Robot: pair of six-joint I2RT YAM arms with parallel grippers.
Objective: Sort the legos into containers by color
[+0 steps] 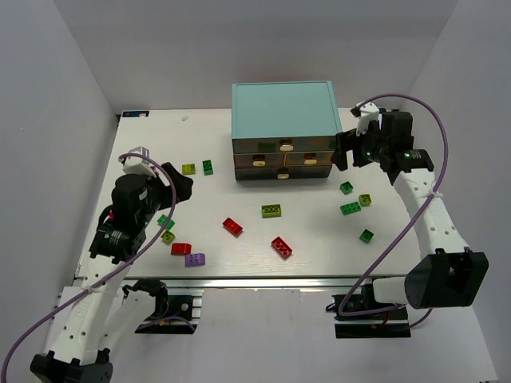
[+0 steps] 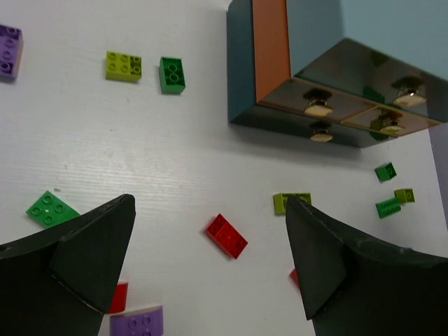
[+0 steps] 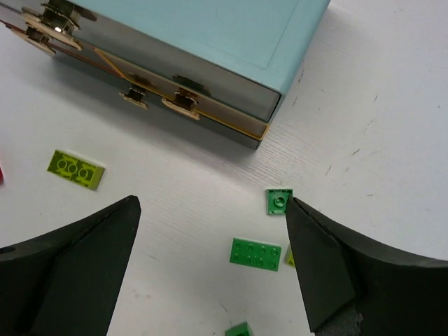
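Note:
Red, green, yellow-green and purple legos lie loose on the white table (image 1: pixel 239 144). The containers are see-through drawers (image 1: pixel 283 159) with cream knobs (image 3: pixel 180 107), all shut, in a cabinet with a teal top (image 1: pixel 283 110). My left gripper (image 2: pixel 210 203) hangs open over the table's left side (image 1: pixel 180 187), above a red brick (image 2: pixel 226 236), with a purple brick (image 2: pixel 136 323) nearer. My right gripper (image 3: pixel 212 201) is open beside the cabinet's right front corner (image 1: pixel 345 152), above a green brick (image 3: pixel 255 253). Neither holds anything.
White walls close in the table on the left, back and right. A second purple brick (image 2: pixel 10 49) lies left of a yellow-green one (image 2: pixel 122 66) and a green one (image 2: pixel 171 75). More green bricks (image 1: pixel 350 208) sit right of centre.

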